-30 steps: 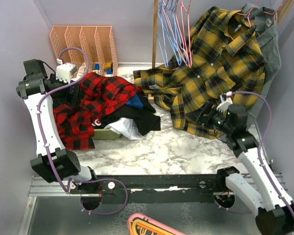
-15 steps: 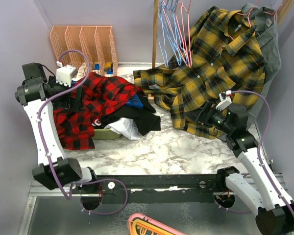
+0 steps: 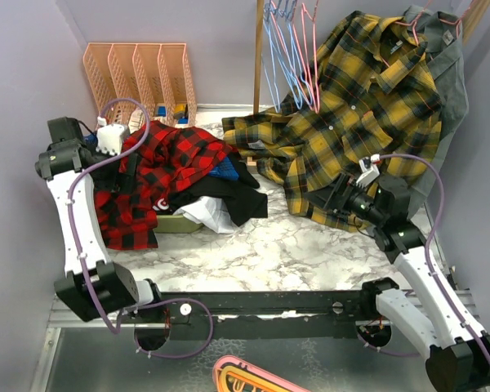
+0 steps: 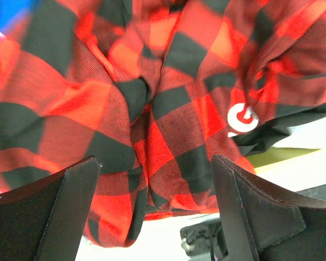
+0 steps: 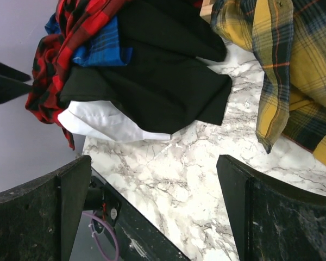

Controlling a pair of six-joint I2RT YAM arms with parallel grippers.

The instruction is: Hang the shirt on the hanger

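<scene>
**Top, left-wrist and right-wrist views: approach to the garment.** The shirt (image 3: 167, 155), a red-and-black buffalo plaid, is shown heaped on the marble table (image 3: 278, 253) at about 10 o'clock from the centre of the top view. Its bulk is drawn out from 1 o'clock down to 7 o'clock. It is partly draped over a black garment (image 3: 220, 192) and a white one (image 3: 212, 214).

The left gripper (image 3: 124, 159) is placed at the heap's 9 o'clock edge, so the cloth lies toward 3 o'clock from it. In the left-wrist view the left gripper (image 4: 155, 163) is seen with its jaws spread wide. Folds of the shirt (image 4: 168, 109) fill the field beyond them, and nothing is pinched (whether a fingertip already touches the cloth cannot be told). The left arm is raised steeply from its base, with the wrist bent over toward the pile.

The right gripper (image 3: 331, 196) is held well apart from the shirt at 3 o'clock, well above the hem of the yellow-and-black plaid shirt (image 3: 351, 122). It too is wide open and empty, facing the pile across bare marble. The left arm is therefore judged the nearer one for the pick-up.

The hanger (image 3: 312, 77), a thin pink-red wire one, is hung among light blue hangers (image 3: 282, 49) at 12 to 1 o'clock, well apart from the shirt. A long carry toward 1 o'clock is thus expected.
</scene>
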